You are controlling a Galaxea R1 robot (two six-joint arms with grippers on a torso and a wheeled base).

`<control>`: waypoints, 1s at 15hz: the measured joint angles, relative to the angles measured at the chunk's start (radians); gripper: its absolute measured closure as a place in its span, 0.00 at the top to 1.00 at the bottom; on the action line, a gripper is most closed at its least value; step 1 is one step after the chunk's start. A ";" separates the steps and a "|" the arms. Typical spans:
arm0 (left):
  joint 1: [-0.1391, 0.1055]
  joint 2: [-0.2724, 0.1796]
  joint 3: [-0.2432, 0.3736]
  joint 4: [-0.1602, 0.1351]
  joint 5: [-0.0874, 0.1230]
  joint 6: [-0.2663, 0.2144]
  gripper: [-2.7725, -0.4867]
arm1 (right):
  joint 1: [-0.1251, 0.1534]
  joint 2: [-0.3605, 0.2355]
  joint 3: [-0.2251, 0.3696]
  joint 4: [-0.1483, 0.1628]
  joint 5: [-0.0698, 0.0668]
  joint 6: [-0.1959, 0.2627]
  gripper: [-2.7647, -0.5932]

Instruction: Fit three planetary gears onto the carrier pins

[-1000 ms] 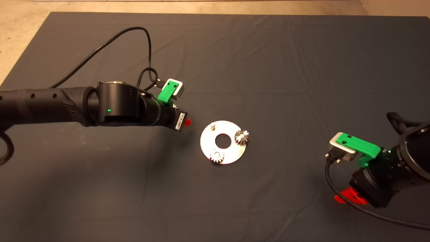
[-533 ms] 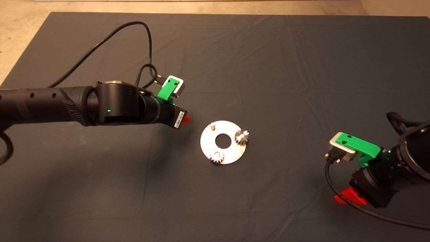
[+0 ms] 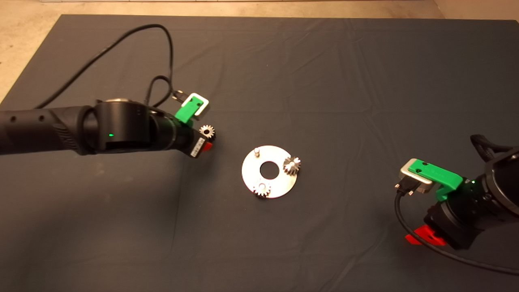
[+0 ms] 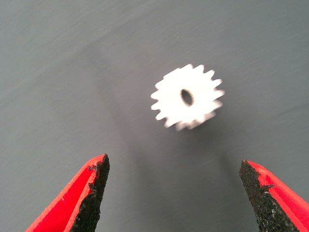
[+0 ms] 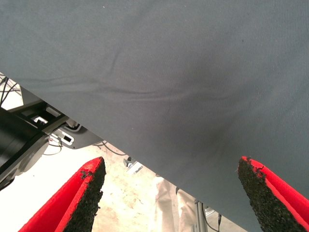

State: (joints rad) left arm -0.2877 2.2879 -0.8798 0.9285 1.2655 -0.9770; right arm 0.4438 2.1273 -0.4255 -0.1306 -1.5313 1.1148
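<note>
The shiny round disc (image 3: 279, 182) lies mid-mat. One carrier pin (image 3: 256, 152) at its upper left stands bare. One planetary gear (image 3: 292, 165) sits at the disc's right edge and another (image 3: 262, 189) at its lower left; the pins under them are hidden. A third gear (image 3: 207, 131) lies flat on the mat left of the disc. My left gripper (image 3: 206, 143) hovers just beside it, open and empty. In the left wrist view the gear (image 4: 187, 103) lies ahead of the spread fingers (image 4: 94, 193). My right gripper (image 3: 423, 237) is parked at the lower right, open.
The left arm's black cable (image 3: 121, 40) loops over the mat's upper left. The right wrist view looks past the mat's edge (image 5: 96, 130) at the floor and some equipment (image 5: 29, 135). Bare floor (image 3: 24, 48) borders the mat at the far left.
My left arm has drawn back to the left, uncovering the third gear on the mat by its fingertips. The right arm has shifted slightly. Disc and its two gears have not moved.
</note>
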 joint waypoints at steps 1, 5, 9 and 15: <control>0.002 -0.006 0.000 0.001 -0.001 0.000 0.62 | 0.000 0.000 0.000 0.000 0.001 0.000 0.66; 0.016 0.011 0.000 0.012 -0.039 0.002 0.62 | 0.000 -0.005 0.000 0.001 -0.001 0.000 0.66; 0.066 0.011 0.000 0.022 -0.090 -0.001 0.62 | 0.000 -0.005 0.000 0.010 0.000 0.000 0.66; 0.066 0.008 -0.035 0.047 -0.098 0.022 0.62 | 0.000 -0.013 0.000 0.013 0.000 0.000 0.66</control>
State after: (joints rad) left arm -0.2221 2.2962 -0.9150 0.9760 1.1675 -0.9553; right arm 0.4438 2.1138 -0.4255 -0.1179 -1.5309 1.1149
